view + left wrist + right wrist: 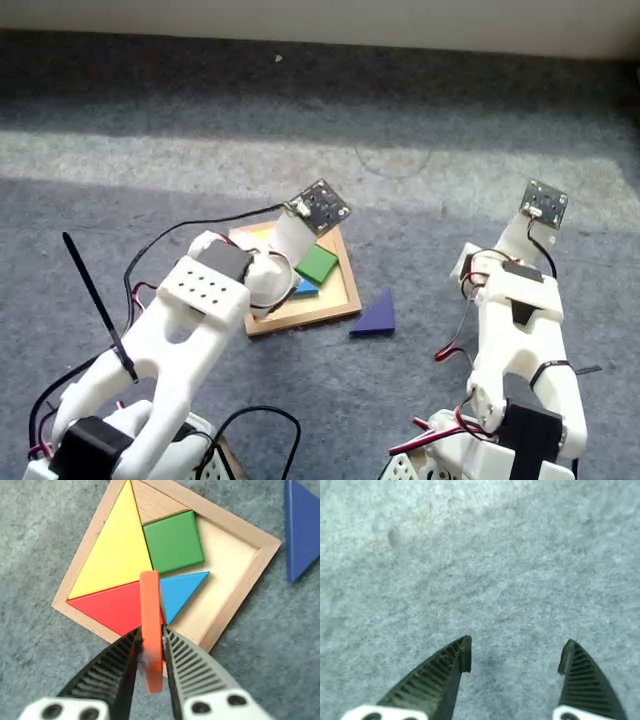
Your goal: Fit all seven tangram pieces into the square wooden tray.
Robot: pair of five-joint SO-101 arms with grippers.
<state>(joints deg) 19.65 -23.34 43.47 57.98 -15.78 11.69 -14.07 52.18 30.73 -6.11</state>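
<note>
The square wooden tray [260, 555] [345, 295] lies on the carpet and holds a yellow triangle [116, 550], a green square [174, 541], a red triangle [112, 610] and a light blue triangle [180, 587]. My left gripper [150, 637] hangs above the tray's near corner, shut on an orange piece [150, 625] held on edge. A dark blue triangle [375, 316] [300, 527] lies on the carpet just outside the tray. My right gripper [515, 655] is open over bare carpet, off to the right of the tray.
Grey carpet [420, 150] covers the whole surface, with free room beyond the tray and between the arms. A black cable [90, 290] stands up at the left arm's side.
</note>
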